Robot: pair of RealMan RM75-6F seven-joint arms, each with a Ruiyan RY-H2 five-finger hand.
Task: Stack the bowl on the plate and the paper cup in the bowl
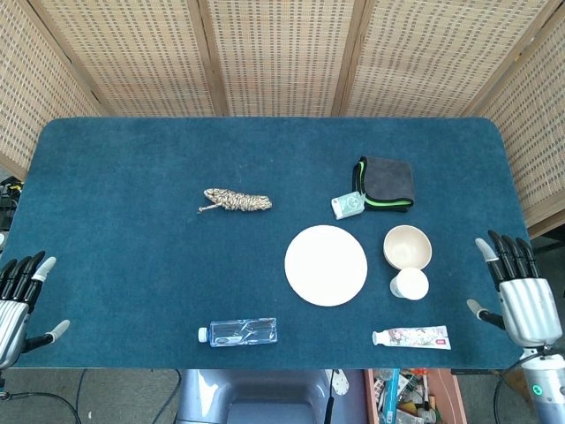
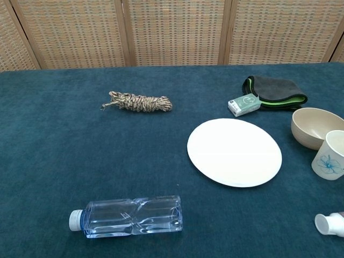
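A white plate lies flat right of the table's middle. Just to its right stands a beige bowl, upright. A white paper cup with a blue flower print stands directly in front of the bowl. My right hand is at the table's right edge, fingers spread, holding nothing, well right of the cup. At the front left corner my left hand is also spread and holds nothing. Neither hand shows in the chest view.
A rope bundle lies left of centre. A clear water bottle lies on its side near the front edge. A toothpaste tube lies in front of the cup. A small box and a dark folded cloth sit behind the plate.
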